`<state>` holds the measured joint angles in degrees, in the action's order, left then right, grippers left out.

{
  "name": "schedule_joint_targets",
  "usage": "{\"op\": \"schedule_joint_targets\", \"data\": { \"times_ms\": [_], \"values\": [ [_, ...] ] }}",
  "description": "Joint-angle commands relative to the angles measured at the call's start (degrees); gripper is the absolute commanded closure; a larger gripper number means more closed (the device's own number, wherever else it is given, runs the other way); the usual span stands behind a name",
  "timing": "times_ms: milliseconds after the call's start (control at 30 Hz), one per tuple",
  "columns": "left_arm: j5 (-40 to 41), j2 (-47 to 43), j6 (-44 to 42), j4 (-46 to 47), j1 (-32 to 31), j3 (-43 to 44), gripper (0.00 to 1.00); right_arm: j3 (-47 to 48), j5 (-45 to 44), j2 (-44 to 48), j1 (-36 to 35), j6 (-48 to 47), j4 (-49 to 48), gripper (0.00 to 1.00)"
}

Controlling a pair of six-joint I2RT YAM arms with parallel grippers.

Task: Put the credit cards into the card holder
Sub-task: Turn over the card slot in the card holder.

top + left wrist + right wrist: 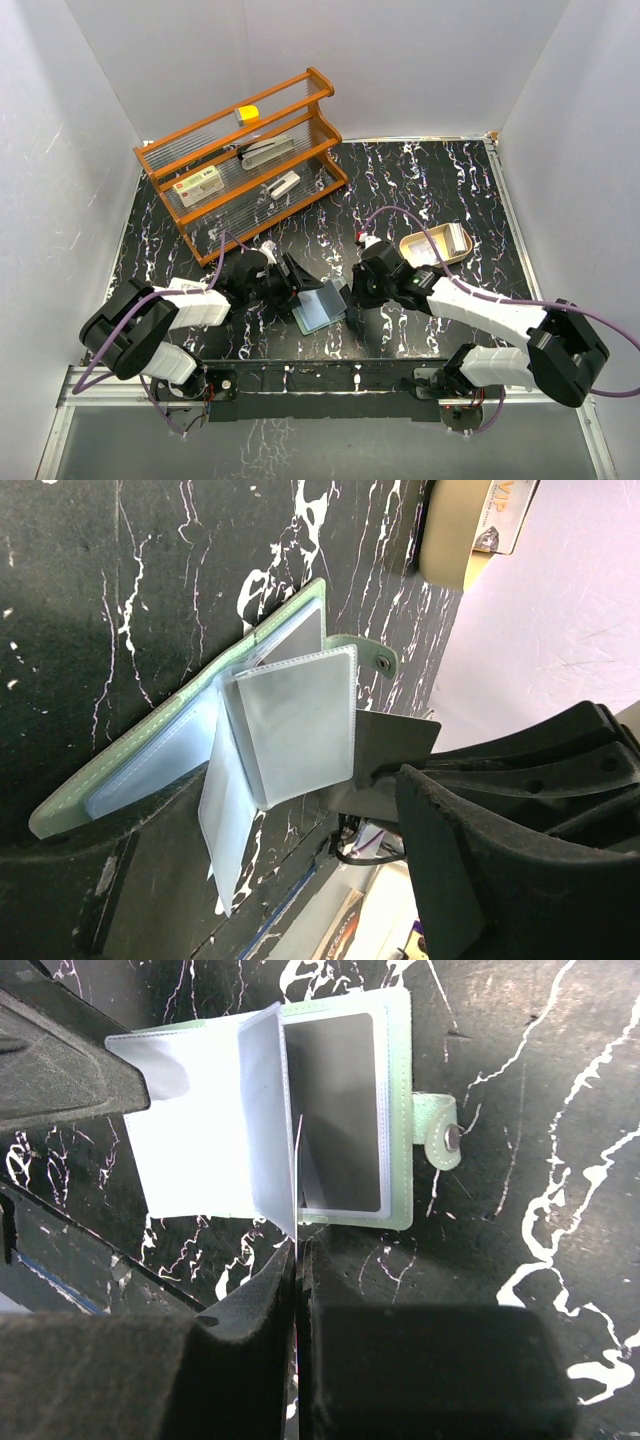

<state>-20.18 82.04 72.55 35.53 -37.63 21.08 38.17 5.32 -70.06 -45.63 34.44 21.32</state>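
The card holder [320, 308] lies open near the table's front edge, green-rimmed, with its clear sleeves [295, 720] fanned upward. My right gripper [300, 1250] is shut on a credit card [398, 742], which shows only edge-on in the right wrist view. The card's far edge meets the raised sleeves. From the left, my left gripper [285, 280] reaches in, open, one finger [60, 1060] lying at the sleeves' outer side. Another credit card [457, 238] rests in a tan tray [420, 245] behind the right arm.
An orange wooden rack [250, 150] stands at the back left, holding a white box with a red label [200, 183], a stapler [265, 150] and a small yellow item [247, 113]. White walls close in the black marbled table [430, 180].
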Motion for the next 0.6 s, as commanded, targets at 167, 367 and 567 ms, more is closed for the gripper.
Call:
{"op": "schedule_joint_targets", "data": {
  "times_ms": [167,367,567],
  "values": [
    [-0.83,0.50,0.15,2.10,-0.81,4.47,0.34,6.55,-4.74,3.45,-0.08,-2.18,5.23,1.00],
    [-1.06,4.35,0.43,3.67,-2.44,7.26,0.34,8.30,-6.89,6.63,-0.08,-2.09,6.69,1.00],
    [-0.47,7.21,1.16,5.37,-3.85,7.33,0.35,5.29,-4.79,10.29,-0.08,-2.70,2.13,1.00]
  ]
}}
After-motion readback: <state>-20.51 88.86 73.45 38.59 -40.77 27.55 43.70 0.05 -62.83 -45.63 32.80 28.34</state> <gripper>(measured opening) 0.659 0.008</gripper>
